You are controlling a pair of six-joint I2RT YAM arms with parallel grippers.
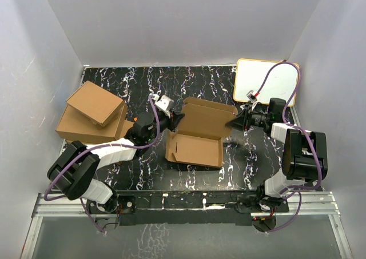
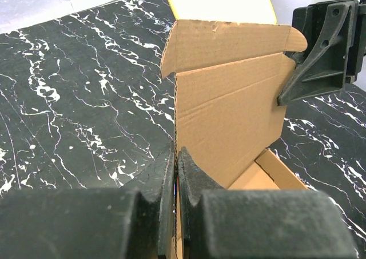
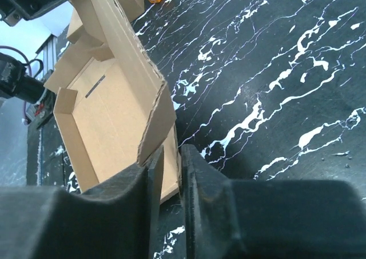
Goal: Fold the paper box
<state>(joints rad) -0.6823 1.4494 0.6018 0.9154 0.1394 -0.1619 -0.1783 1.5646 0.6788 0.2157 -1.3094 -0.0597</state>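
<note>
The box is set mid-way on the surface, lid raised. One lid edge is pinched in the closed left hand. Whether the narrowed right hand grips the far flap cannot be told.

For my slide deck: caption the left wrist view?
Left tool pinching the paper box by its upright lid, right tool at the lid's far edge.

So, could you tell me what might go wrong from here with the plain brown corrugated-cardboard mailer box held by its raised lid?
1. The right gripper seems to meet only the tip of the lid's side flap; it may slip off or crease it.
2. The left gripper is shut on the opposite lid edge of the brown cardboard mailer box; uneven pulls could twist or tear the panel.
3. Nothing pins the tray, so it might slide or lift.
</note>
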